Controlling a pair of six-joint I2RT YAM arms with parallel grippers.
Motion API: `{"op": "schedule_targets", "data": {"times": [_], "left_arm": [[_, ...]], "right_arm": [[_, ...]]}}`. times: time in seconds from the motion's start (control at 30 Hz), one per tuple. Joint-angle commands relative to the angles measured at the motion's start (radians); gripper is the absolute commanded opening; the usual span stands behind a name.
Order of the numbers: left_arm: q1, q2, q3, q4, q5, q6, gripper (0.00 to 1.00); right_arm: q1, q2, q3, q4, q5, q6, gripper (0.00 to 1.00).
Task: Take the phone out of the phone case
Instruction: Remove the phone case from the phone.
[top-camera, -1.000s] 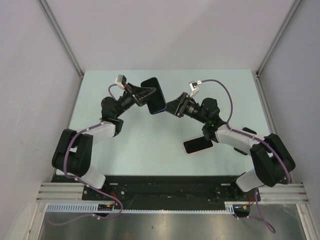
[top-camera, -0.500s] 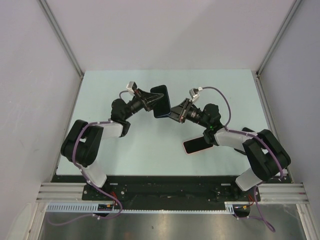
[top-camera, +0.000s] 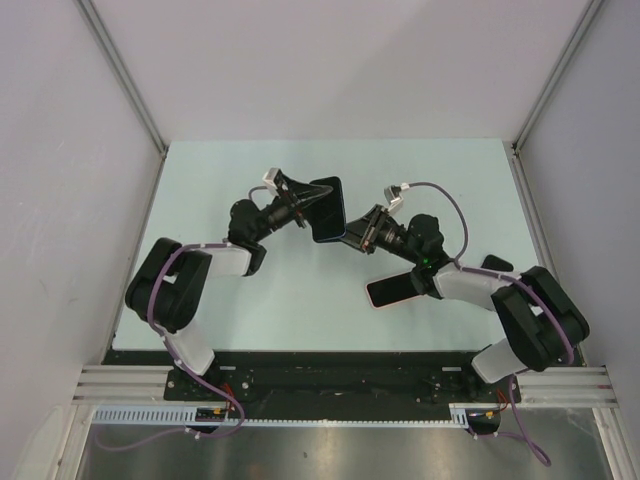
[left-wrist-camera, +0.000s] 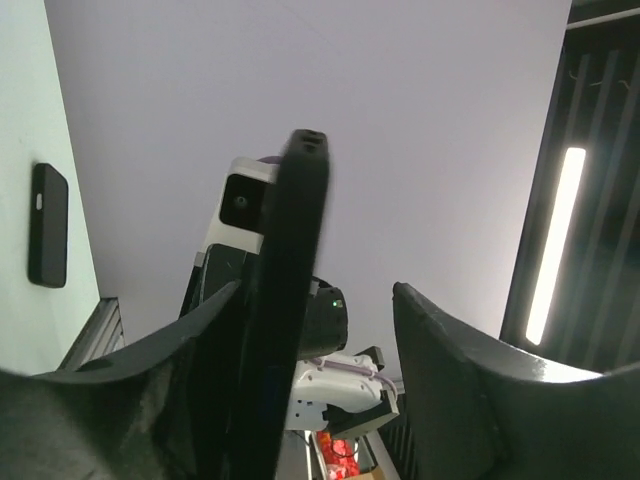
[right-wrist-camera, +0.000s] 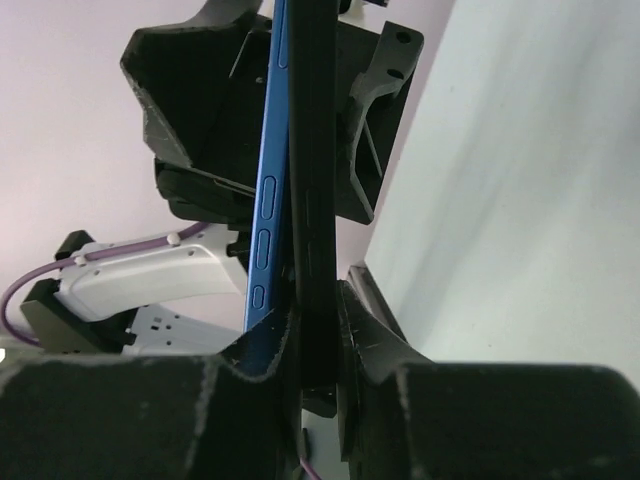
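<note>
Nearest, a pink-edged flat handset (top-camera: 395, 290) is lying on the pale green table (top-camera: 450, 180). Beyond, the right gripper (right-wrist-camera: 315, 330) is pinching the black rubbery phone case (right-wrist-camera: 312, 150) tight — the blue slab-shaped phone (right-wrist-camera: 265, 230) is sitting against it, aloft — and the left gripper (left-wrist-camera: 320, 300) is standing spread, clamping nothing.

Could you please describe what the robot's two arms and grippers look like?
The left arm and right arm have black joints and white link shells. A purple cable runs along each to a small white wrist camera. A green light glows on the right arm. The left gripper and right gripper each have two matte black wedge-shaped fingers.
</note>
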Motion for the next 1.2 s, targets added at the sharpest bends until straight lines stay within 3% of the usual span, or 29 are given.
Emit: {"op": "schedule_targets", "data": {"times": [0.0,0.1,0.3,0.5,0.57,0.6,0.67,0.7,0.73,0.8,0.93,1.17], "left_arm": [[-0.022,-0.053,0.016,0.463,0.063,-0.037,0.71],[-0.018,-0.054,0.008,0.440,0.079,-0.019,0.85],[0.004,-0.056,-0.038,0.400,0.092,0.026,0.99],[0.038,-0.065,-0.079,0.290,0.118,0.119,1.00],[0.042,-0.102,-0.079,0.129,0.136,0.183,1.00],[0.042,-0.120,-0.071,0.038,0.139,0.285,1.00],[0.038,-0.197,-0.006,-0.382,0.124,0.447,1.00],[0.035,-0.223,0.036,-0.566,0.100,0.654,1.00],[0.019,-0.258,0.138,-0.908,0.051,0.758,1.00],[-0.002,-0.269,0.226,-1.128,-0.066,0.934,0.99],[-0.012,-0.236,0.254,-1.217,-0.072,0.964,0.97],[-0.030,-0.168,0.266,-1.355,-0.146,1.039,0.94]], "right_arm": [[-0.013,-0.099,-0.003,-0.215,0.092,-0.134,0.00],[-0.032,-0.171,0.000,-0.349,0.136,-0.207,0.00],[-0.056,-0.294,0.036,-0.640,0.262,-0.355,0.00],[-0.042,-0.331,0.092,-0.840,0.392,-0.478,0.00],[-0.030,-0.328,0.121,-0.912,0.457,-0.527,0.00],[-0.011,-0.316,0.133,-0.938,0.481,-0.549,0.00],[0.015,-0.293,0.164,-1.034,0.579,-0.599,0.00],[0.042,-0.274,0.193,-1.064,0.611,-0.616,0.00],[0.052,-0.239,0.207,-1.102,0.657,-0.627,0.00],[0.066,-0.196,0.237,-1.122,0.673,-0.655,0.00],[0.113,-0.060,0.315,-1.188,0.727,-0.696,0.00],[0.159,0.040,0.399,-1.260,0.767,-0.744,0.00]]}}
